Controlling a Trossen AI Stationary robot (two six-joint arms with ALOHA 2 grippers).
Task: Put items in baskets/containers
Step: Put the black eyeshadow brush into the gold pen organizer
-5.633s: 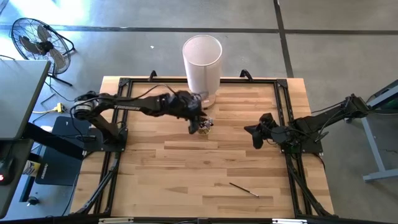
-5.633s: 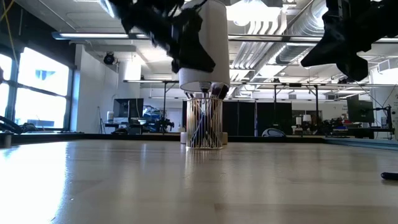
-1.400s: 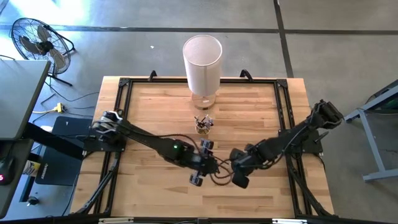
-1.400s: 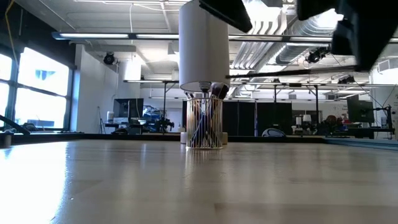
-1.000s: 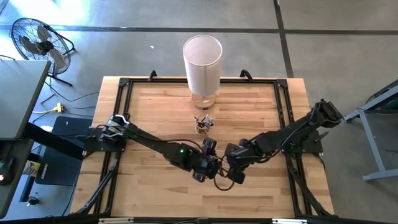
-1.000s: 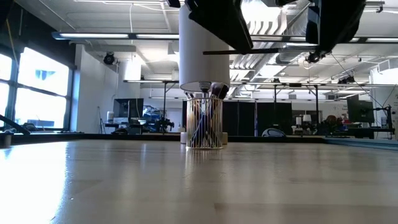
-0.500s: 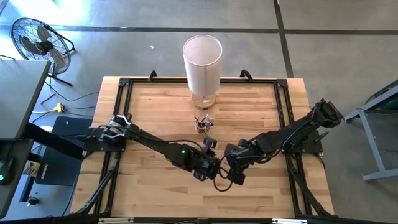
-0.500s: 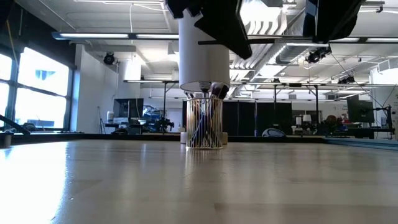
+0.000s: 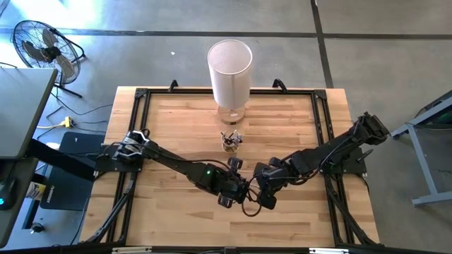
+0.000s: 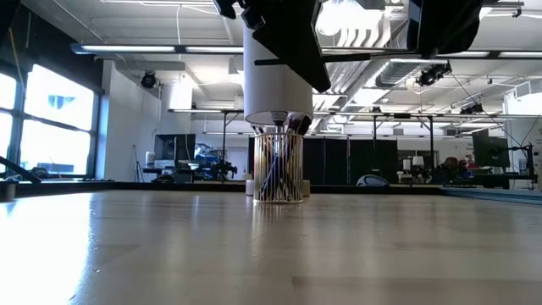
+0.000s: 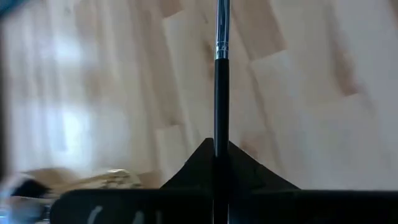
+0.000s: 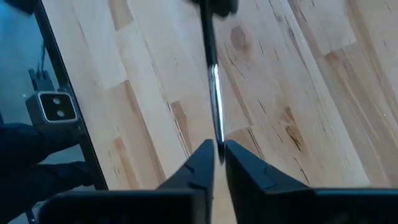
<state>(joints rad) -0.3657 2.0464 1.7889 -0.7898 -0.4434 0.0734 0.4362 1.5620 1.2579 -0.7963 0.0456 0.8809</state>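
Note:
A thin dark makeup brush hangs level above the table's near middle, between my two grippers. My left gripper is shut on its dark handle. My right gripper faces it from the right, its fingers a little apart on either side of the brush's silver end. The small gold wire cup stands on the table's middle, several brushes upright in it. The tall white cylinder stands behind it. My left gripper pinches the brush's dark handle between its two fingertips. It comes slanting down from the table's left. The brush sticks out ahead of the fingers toward my right gripper, its silver ferrule farther on. It is level and lifted clear of the table.
Black frame rails run along the table's left, far and right sides. Bare wooden top lies near the front edge. A floor fan stands off the table at the far left.
Both grippers have come close together over the table's near middle with the brush level between them. My left gripper has shut on the brush, which lay on the table before.

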